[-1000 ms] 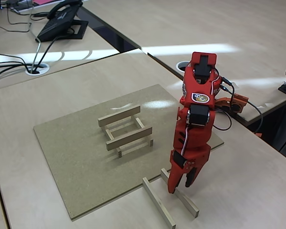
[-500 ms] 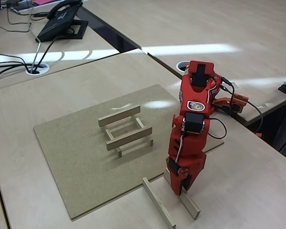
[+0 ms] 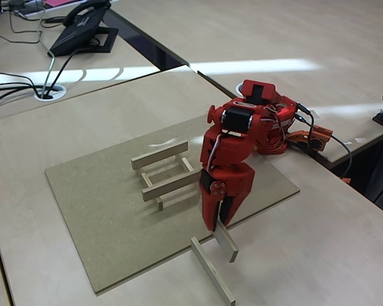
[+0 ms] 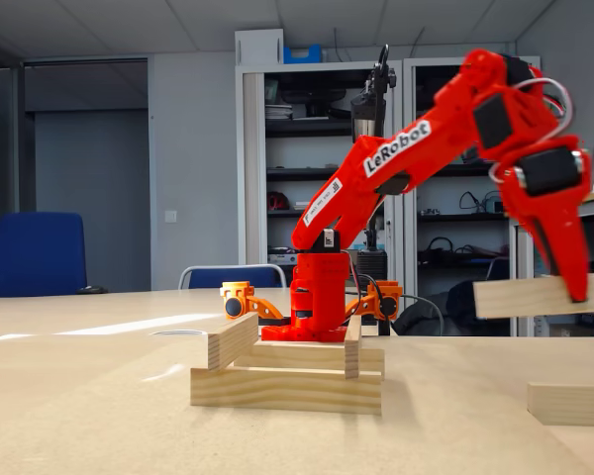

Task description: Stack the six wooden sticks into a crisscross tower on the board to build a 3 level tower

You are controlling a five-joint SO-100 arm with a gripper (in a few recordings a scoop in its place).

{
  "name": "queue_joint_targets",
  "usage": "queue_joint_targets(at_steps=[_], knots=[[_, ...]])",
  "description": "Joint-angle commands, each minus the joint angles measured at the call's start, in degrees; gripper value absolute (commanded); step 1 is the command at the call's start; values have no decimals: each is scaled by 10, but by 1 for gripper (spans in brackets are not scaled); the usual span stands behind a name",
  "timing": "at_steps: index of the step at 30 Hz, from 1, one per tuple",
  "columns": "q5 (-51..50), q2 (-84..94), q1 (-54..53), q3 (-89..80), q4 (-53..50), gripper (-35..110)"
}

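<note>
1. The red gripper (image 3: 217,223) was clamped on one wooden stick (image 3: 226,243), holding it clear of the table (image 3: 319,242) near the board (image 3: 102,210) edge.
2. A second loose stick (image 3: 212,271) lay on the table at its 7 o'clock.
3. The tower (image 3: 168,175), two crossed layers, sat mid-board at the gripper's 10 o'clock.
</note>
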State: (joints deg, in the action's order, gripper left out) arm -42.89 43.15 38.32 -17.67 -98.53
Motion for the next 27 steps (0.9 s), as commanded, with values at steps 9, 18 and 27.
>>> queue_joint_targets(at_steps=[9,18,27], knots=[[139,236,-139,-251,18,0],[242,312,-239,-336,-19,0],[360,248,-322,-325,-12,0]])
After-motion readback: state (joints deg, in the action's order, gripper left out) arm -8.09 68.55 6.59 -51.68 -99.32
